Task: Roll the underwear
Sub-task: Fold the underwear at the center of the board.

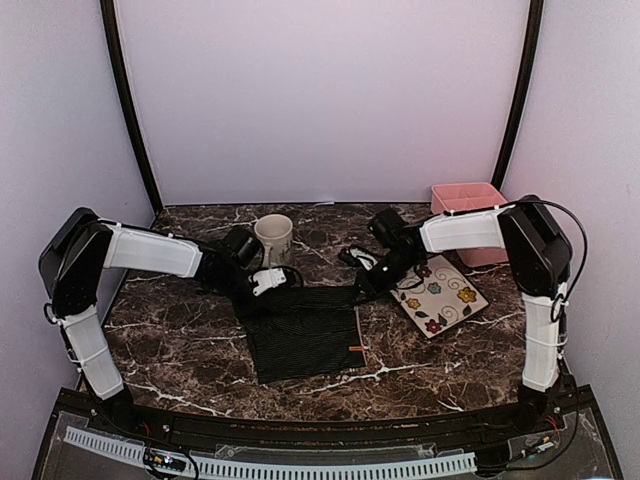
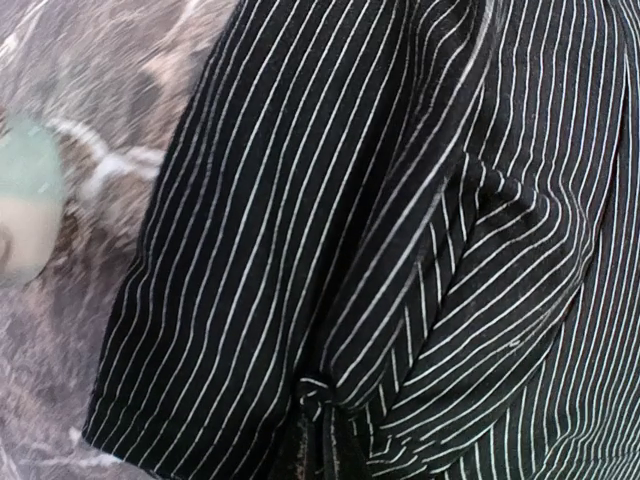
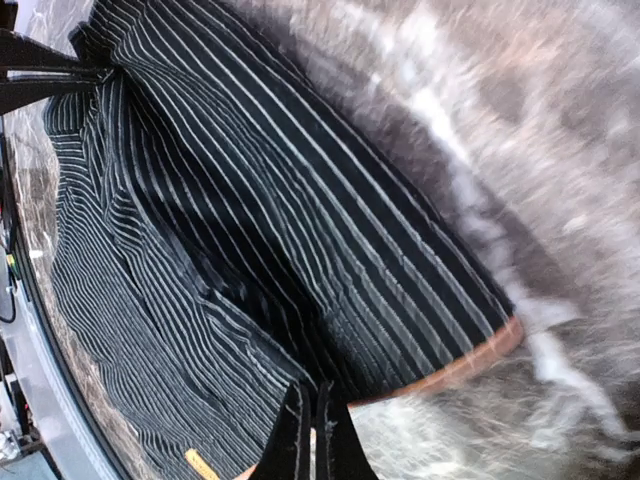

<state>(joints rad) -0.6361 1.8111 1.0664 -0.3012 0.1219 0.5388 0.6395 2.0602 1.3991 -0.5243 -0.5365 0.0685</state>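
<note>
Marble table is carrying the underwear (black with thin pale stripes), which is lying spread near its centre. The cloth is looking light, limp and quick to bunch, so the far hem corners are seeming the surest holds. There the left gripper is pinching one corner tight, and the right gripper is clamping the hem's other end. A small orange tag is showing at one edge — its writing is too small to read.
</note>
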